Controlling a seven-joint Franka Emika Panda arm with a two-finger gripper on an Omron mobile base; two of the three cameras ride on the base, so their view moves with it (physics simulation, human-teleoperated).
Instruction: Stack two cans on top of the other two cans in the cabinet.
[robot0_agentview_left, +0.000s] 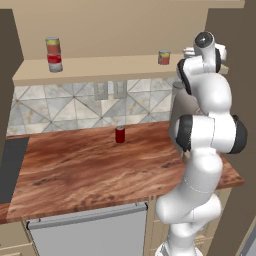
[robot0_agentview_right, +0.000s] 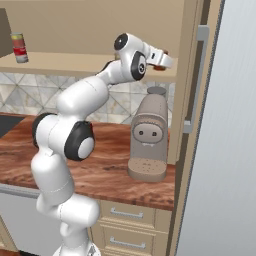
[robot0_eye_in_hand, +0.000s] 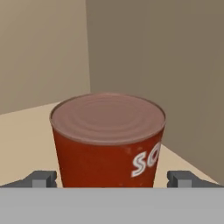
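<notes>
1. At the far left of the cabinet shelf (robot0_agentview_left: 100, 67) I see one stack (robot0_agentview_left: 54, 54) already made; that pair looks done.
2. My gripper (robot0_eye_in_hand: 111, 178) is spread wide around the red can (robot0_eye_in_hand: 108, 139) at the shelf's right corner, not pinching; a second stack is left.

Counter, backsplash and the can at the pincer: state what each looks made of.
Counter: looks like polished reddish-brown wood, going by the streaky grain, though it may be a laminate.
Backsplash: glossy ceramic or stone tile, with grey-beige triangles and pale grout lines.
Can: probably metal, with a ridged, matte lid of concentric rings and a red printed label with white letters.
</notes>
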